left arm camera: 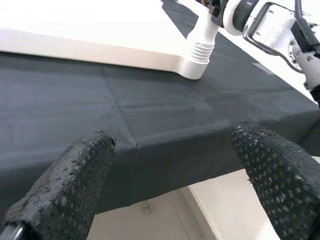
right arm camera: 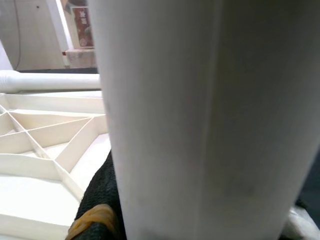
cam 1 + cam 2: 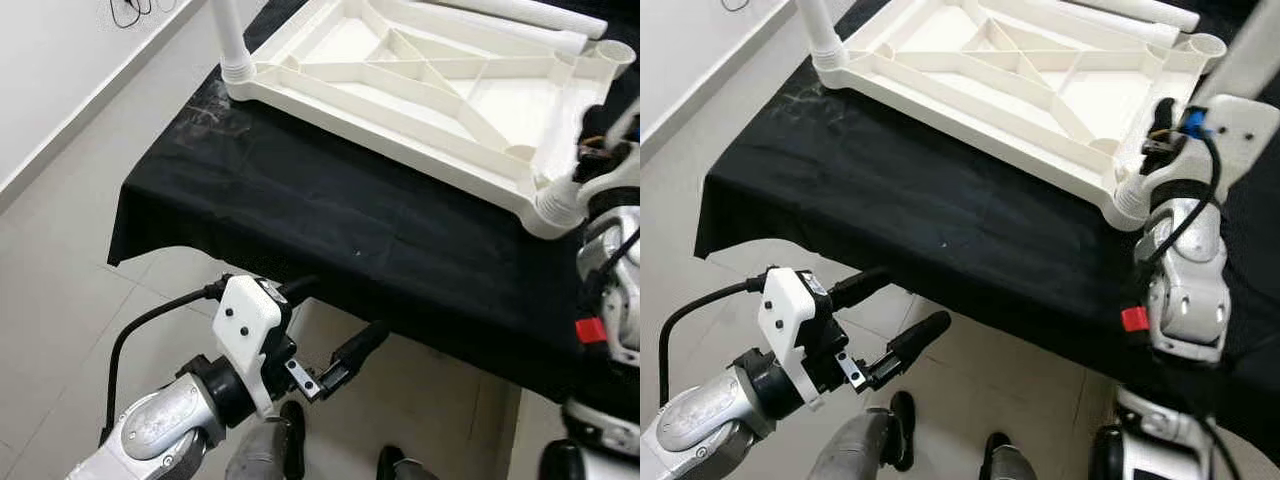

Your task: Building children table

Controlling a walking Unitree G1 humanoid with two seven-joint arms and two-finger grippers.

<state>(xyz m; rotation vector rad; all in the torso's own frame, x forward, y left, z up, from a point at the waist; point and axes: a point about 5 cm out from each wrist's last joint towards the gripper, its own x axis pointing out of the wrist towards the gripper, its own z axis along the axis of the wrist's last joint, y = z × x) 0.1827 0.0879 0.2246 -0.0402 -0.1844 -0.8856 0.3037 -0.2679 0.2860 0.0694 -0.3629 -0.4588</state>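
Meanwhile the left gripper (image 3: 888,318), fingers apart, hovers before the black cloth (image 3: 300,210); right gripper (image 3: 1160,140) clamps a white leg (image 2: 200,120).

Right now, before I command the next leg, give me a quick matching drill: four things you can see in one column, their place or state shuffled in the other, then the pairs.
Things:
1. left gripper
2. right gripper
3. tabletop
4. loose legs

Places or states:
A. lying upside down on the black cloth, ribs showing
B. lying flat along the far side of the upturned top
C. open, held off the near edge of the cloth, holding nothing
D. clamped on the white leg at the near right corner socket

Pairs: 1-C, 2-D, 3-A, 4-B
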